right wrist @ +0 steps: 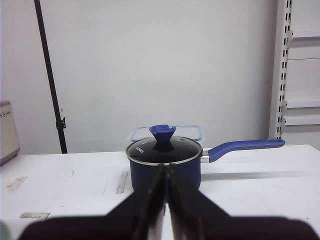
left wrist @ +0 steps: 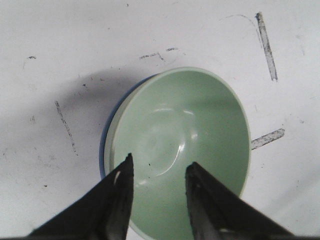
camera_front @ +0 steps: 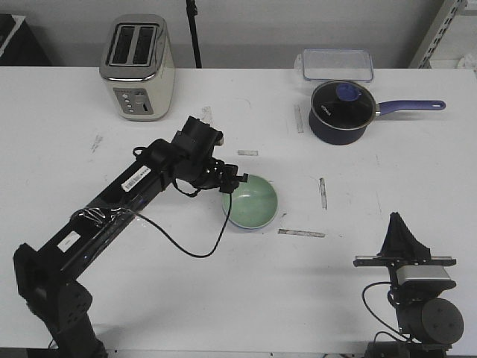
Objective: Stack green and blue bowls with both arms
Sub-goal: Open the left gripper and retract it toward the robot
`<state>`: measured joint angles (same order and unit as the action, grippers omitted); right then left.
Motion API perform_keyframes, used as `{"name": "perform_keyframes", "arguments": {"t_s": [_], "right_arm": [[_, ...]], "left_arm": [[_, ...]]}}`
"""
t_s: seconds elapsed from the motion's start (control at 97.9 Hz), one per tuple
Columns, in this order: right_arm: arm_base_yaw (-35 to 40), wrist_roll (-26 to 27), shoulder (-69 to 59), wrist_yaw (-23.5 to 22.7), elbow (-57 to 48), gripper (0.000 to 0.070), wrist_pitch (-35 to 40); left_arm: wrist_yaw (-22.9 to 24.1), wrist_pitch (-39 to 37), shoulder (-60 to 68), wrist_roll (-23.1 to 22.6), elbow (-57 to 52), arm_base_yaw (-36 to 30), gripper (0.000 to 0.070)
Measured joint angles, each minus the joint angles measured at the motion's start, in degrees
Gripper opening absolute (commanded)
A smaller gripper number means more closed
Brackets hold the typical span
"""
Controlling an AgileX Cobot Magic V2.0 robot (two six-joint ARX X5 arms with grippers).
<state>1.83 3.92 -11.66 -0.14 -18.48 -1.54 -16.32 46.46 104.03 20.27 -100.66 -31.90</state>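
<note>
Blue bowl: nearly all hidden under green bowl; only a thin sliver shows along one rim in left wrist view, not discernible in front view.

Green bowl's near rim cut by frame edge, partly behind left claw fingers.

Right claw: base cut off.

Toaster cropped at frame edge.

Mint green bowl sits upright, nested in blue bowl

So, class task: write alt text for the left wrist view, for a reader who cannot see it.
A pale green bowl sits nested in a blue bowl on a scuffed white table. The left gripper hangs open over the green bowl's near rim.
</note>
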Motion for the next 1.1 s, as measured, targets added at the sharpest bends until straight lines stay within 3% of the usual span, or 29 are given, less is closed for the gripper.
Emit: {"name": "perform_keyframes", "arguments": {"t_s": [0.235,0.48,0.593,0.726,0.858,1.104], "right_arm": [[0.00,0.02,0.00,0.00,0.00,0.0003,-0.02],[0.00,0.00,0.00,0.00,0.00,0.0003,-0.02],[0.00,0.02,0.00,0.00,0.00,0.0003,0.00],[0.00,0.02,0.00,0.00,0.00,0.0003,0.00],[0.00,0.00,0.00,0.00,0.00,0.0003,0.00],[0.00,0.00,0.00,0.00,0.00,0.0003,-0.02]], "left_arm": [[2.91,-6.40,-6.67,-0.79,7.15,2.82,0.0211],[2.99,-28.65,-22.58,-6.38,26.08,8.20,0.0196],[2.99,-39.45,-30.58,-8.87,36.35,11.74,0.0109],[3.89,-49.27,-39.17,-11.45,47.67,16.68,0.0102],[8.33,-51.87,-46.66,-14.58,56.35,21.14,0.0000],[11.63,-52.37,-59.30,-18.45,66.97,27.61,0.0000]]}}
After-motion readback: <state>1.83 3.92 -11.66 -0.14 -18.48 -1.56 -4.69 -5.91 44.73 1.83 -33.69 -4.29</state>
